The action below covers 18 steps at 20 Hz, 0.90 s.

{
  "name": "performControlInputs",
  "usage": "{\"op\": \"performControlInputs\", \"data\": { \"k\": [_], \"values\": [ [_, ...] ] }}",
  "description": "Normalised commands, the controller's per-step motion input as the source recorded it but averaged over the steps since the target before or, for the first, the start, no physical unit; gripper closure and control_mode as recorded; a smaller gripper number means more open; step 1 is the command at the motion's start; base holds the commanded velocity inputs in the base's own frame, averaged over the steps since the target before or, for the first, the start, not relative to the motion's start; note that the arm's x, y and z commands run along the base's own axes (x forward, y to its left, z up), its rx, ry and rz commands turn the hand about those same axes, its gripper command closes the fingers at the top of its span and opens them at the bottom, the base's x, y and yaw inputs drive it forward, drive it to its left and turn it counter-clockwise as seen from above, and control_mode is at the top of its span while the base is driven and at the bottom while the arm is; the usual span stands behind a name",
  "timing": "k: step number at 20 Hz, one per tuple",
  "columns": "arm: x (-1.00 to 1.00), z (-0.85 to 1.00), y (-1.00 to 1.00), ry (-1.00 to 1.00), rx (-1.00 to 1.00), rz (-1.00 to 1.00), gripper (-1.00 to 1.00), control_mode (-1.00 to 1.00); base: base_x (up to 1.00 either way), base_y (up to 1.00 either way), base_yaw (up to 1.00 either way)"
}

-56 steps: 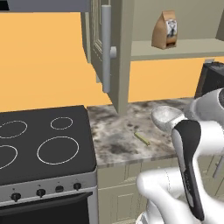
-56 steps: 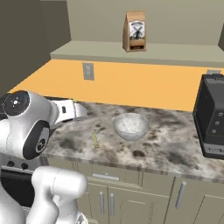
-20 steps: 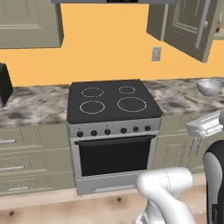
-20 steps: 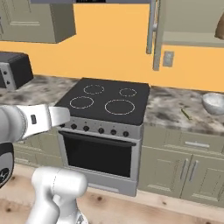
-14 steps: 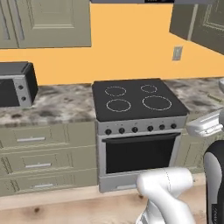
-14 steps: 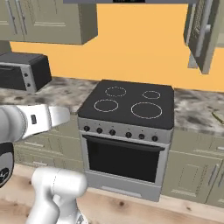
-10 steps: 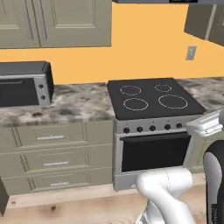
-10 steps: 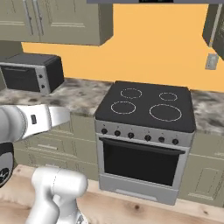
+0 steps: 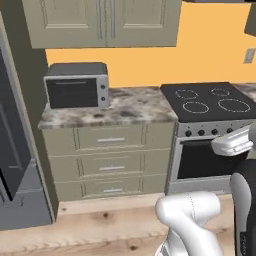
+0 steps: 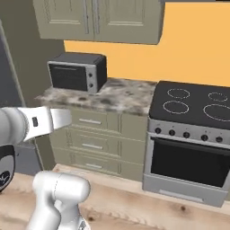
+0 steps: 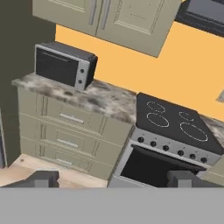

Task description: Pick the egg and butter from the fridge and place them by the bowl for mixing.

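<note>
The claw (image 11: 111, 180) rides wide open and empty, stove (image 11: 175, 124) ahead, fridge (image 9: 15, 165) off leftward, ready for grabbing.

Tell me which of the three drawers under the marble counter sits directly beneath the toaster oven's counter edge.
The top beige drawer, just under the speckled marble counter; the other two stack below it.

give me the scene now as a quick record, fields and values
fridge: grey unit at far left edge, door side only
microwave: on the counter, left of the stove
counter: speckled stone
stove: black top, four rings, oven below
drawers: three under the counter
end effector: open, empty, tips low in hand view
egg, butter, bowl: none visible
</note>
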Motion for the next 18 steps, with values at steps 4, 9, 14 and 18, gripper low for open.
{"op": "performControlInputs", "data": {
  "k": [4, 9, 14, 18],
  "values": [
    [0.0, 0.0, 0.0, 0.0, 0.0, 0.0, -1.0, 1.0, -0.51, 1.0, 0.07],
    [0.0, 0.0, 0.0, 0.0, 0.0, 0.0, -1.0, 1.0, -0.35, 1.0, 0.03],
    [0.0, 0.0, 0.0, 0.0, 0.0, 0.0, -1.0, 1.0, -0.05, 1.0, 0.0],
    [0.0, 0.0, 0.0, 0.0, 0.0, 0.0, -1.0, 1.0, 0.0, 1.0, 0.0]
  ]
}}
